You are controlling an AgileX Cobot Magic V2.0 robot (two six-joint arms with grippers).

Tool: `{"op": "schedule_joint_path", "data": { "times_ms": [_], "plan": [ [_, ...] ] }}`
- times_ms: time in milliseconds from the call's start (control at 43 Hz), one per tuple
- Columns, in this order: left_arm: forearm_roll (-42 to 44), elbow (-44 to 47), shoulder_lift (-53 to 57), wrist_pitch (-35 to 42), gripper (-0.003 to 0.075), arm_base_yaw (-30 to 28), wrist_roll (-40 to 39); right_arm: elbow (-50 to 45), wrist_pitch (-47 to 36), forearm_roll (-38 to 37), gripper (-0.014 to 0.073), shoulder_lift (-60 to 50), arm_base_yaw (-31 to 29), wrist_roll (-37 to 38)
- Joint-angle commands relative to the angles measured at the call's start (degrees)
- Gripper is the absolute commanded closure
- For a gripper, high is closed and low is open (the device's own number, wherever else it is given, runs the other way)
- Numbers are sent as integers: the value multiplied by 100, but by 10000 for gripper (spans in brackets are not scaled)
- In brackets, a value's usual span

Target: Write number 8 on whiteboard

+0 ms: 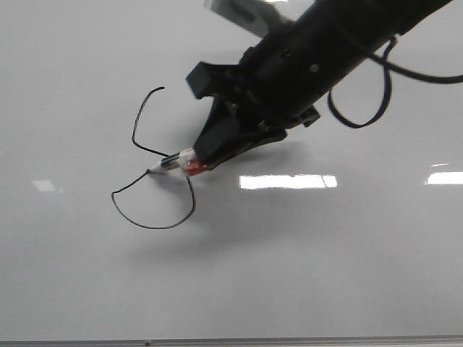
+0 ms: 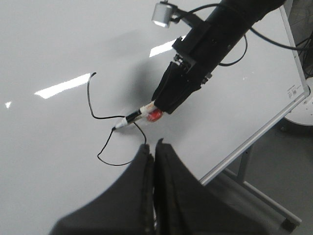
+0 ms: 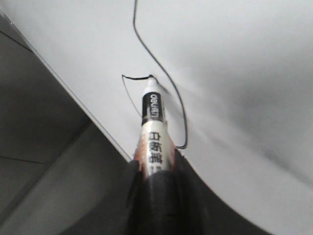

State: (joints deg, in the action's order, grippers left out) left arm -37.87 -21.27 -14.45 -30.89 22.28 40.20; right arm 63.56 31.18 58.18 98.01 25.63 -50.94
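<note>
The whiteboard [image 1: 325, 275] fills the front view. A thin black marker line [image 1: 155, 228] on it forms an unclosed number 8: an open curve above and a rounded lower loop. My right gripper [image 1: 206, 163] is shut on a white marker [image 1: 177, 163] with a red band, its tip touching the board at the figure's waist. The right wrist view shows the marker [image 3: 152, 132] between that gripper's [image 3: 154, 164] jaws, tip on the line [image 3: 185, 132]. My left gripper [image 2: 152, 144] is shut and empty, hovering well away from the drawing.
The board's metal frame edge [image 2: 254, 134] runs near the left gripper, with its stand legs [image 2: 259, 196] and the floor beyond. The bottom frame [image 1: 231, 341] shows in the front view. A black cable [image 1: 376, 87] loops off the right arm.
</note>
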Motion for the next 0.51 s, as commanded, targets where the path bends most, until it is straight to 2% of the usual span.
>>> {"op": "schedule_joint_path", "data": {
  "times_ms": [0,186,372,488],
  "plan": [
    [-190,-167,-48,360,741,-20,-65,92,-312,95,652,-561,-344,-8],
    [-190,-167,-48,360,741,-20,-65,287,-330,81,652,-829,-529,-13],
    [-190,-167,-48,360,741,-20,-65,804,-302,81,652,-562,-309,-13],
    [-190,-167,-48,360,741,-20,-65,1105,163,39,652,-388,-166,-13]
  ]
}}
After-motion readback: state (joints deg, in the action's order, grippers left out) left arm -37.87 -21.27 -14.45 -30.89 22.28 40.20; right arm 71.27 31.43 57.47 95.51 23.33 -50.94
